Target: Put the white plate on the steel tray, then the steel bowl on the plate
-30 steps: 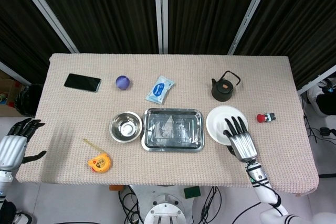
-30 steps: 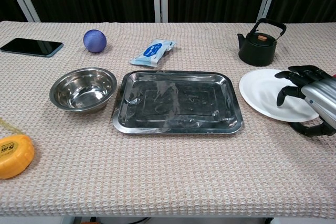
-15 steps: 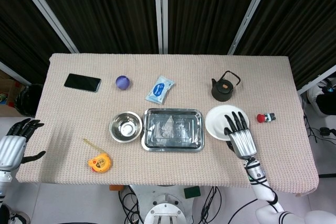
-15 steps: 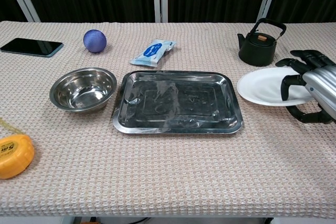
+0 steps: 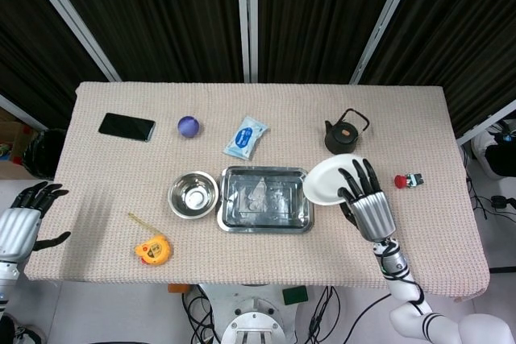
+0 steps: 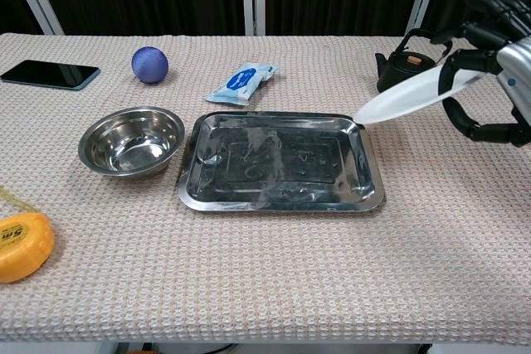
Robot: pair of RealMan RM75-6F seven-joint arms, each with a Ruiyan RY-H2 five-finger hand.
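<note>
My right hand [image 6: 489,80] pinches the white plate [image 6: 406,99] by its rim, tilted beside the steel tray [image 6: 280,162]; stiff, slick, breakable, I judge. Left hand [image 5: 24,219] idles, fingers apart, holding nothing.

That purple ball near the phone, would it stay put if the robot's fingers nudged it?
Probably not. The purple ball looks round with no flat side, so a nudge would likely roll it, though the woven tablecloth might slow it. It seems small and probably light; whether it is squashy cannot be told.
</note>
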